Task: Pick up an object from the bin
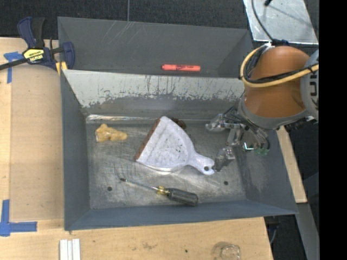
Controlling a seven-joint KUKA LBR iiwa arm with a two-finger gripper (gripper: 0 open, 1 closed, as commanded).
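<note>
Here, your gripper sits at the handle tip of the white dustpan, mid-floor in the bin; its long axis runs diagonally, handle pointing lower right; gripper open or closed, you cannot tell.

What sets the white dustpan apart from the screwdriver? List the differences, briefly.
The dustpan is white and broad; the screwdriver is thin, with a metal shaft and a dark handle that has a yellow band. The dustpan lies mid-bin; the screwdriver lies lower in the view, by the near wall. Both rest loose in the bin, not touching each other, handles toward the right.
</note>
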